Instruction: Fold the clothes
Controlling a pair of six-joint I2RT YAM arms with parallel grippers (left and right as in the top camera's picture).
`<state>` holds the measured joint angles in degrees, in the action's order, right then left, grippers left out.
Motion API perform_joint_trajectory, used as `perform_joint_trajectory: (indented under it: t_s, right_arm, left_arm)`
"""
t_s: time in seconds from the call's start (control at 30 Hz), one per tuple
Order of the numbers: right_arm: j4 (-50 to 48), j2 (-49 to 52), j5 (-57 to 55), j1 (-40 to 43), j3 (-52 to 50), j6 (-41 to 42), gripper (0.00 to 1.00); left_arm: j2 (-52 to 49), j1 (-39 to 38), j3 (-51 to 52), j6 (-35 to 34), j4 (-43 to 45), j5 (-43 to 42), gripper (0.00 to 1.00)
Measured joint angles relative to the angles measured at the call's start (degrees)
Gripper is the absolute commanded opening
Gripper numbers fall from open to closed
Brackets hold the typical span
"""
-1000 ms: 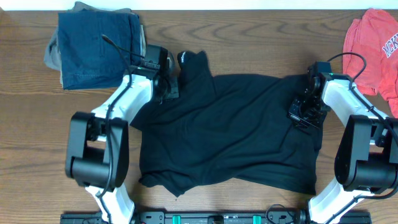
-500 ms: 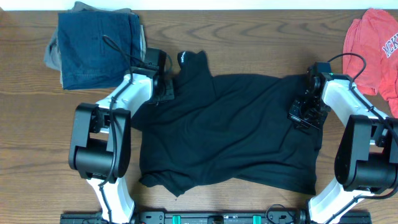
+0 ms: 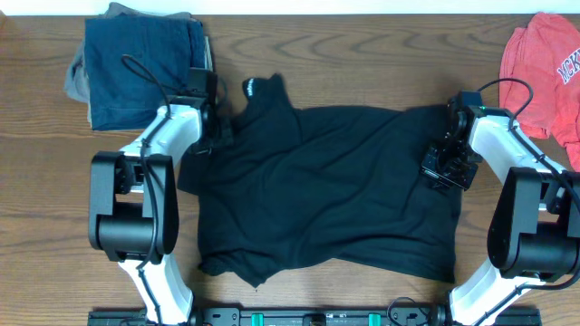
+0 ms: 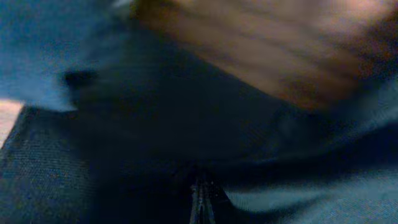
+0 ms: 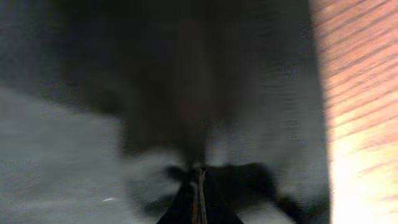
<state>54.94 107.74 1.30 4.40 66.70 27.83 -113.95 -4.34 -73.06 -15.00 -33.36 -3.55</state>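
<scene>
The black garment (image 3: 326, 190) lies spread over the middle of the table, wrinkled, with a small white mark on its upper left tip (image 3: 250, 86). My left gripper (image 3: 210, 136) is at the garment's upper left edge, shut on the black fabric; the left wrist view (image 4: 200, 199) shows closed fingers pinching dark cloth. My right gripper (image 3: 446, 167) is at the garment's upper right part, shut on the fabric; the right wrist view (image 5: 199, 186) shows closed fingers with cloth (image 5: 155, 93) bunched around them.
A folded dark-blue denim and tan pile (image 3: 136, 59) sits at the back left, close to my left arm. A coral-red shirt with lettering (image 3: 548, 68) lies at the back right edge. The wooden table (image 3: 54, 226) shows on both sides.
My left gripper has moved left and slightly to the front, dragging the garment's upper left corner and its tip with it. The right arm has not moved.
</scene>
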Motion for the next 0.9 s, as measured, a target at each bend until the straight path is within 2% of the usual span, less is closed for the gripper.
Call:
perform_joint_trajectory:
  t_s: [0.37,0.57,0.67,0.77,0.9]
  right_arm:
    - [0.39,0.0,-3.04,1.18,0.42,0.0,0.01]
    - [7.54,0.22,-3.52,3.67,7.37,0.02,0.01]
    - [8.0,0.13,-2.69,3.58,10.78,-0.94,0.01]
    - [5.38,-0.07,0.96,2.86,12.46,-4.22,0.05]
    - [1.68,-0.13,5.79,0.02,12.87,-8.26,0.07]
  left_arm:
    - [2.64,6.6,0.52,-0.22,-9.09,4.2,0.06]
    - [13.44,6.16,0.74,-0.24,-12.15,5.03,0.07]
    - [19.15,6.05,0.74,-0.22,-13.46,5.03,0.17]
    - [21.64,6.05,0.72,-0.15,-14.21,3.37,0.43]
    - [21.2,6.05,0.72,-0.33,-15.26,-1.18,0.63]
